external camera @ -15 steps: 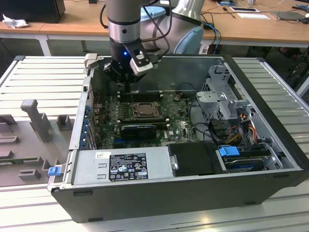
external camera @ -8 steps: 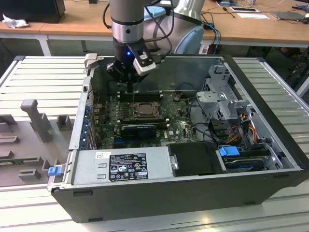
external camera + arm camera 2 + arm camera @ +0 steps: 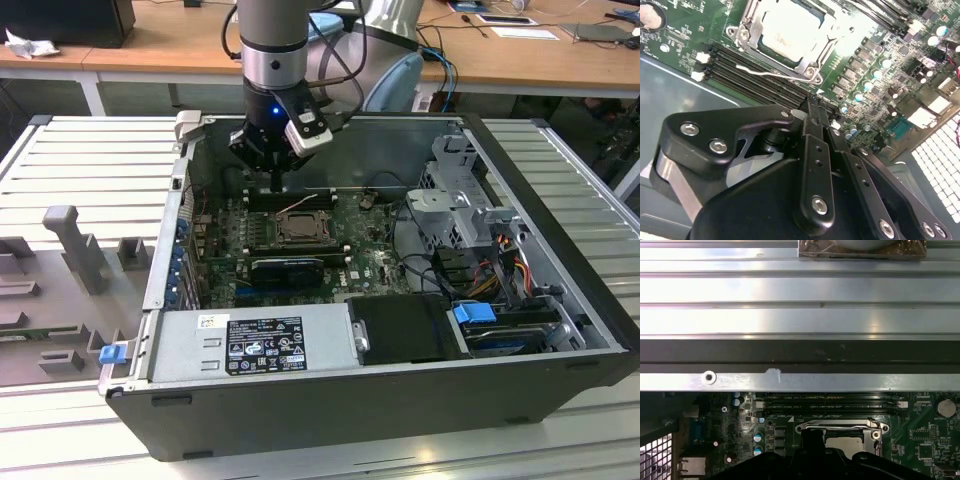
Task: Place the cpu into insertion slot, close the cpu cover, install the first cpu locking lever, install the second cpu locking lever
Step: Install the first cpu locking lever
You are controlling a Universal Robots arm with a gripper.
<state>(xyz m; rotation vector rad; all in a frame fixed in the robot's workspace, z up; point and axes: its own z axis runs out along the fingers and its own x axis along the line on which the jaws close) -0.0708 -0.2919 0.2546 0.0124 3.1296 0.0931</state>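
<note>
Fingers [image 3: 812, 150] of the gripper [image 3: 813, 104] are pressed together, holding nothing, just above the black memory slots [image 3: 755, 82]. Past them the cpu [image 3: 785, 30] sits in the insertion slot [image 3: 812, 73], the cpu cover [image 3: 751, 25] flat around it. The arm [image 3: 272, 40] points straight down into the open case [image 3: 330, 400].

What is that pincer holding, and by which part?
Nothing: the pincer is shut and empty, near the insertion slot, where the cpu lies.

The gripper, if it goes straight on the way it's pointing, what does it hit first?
Probably the black memory slots beside the insertion slot; the gripper lines up over them, not the socket, though depth is unclear.
</note>
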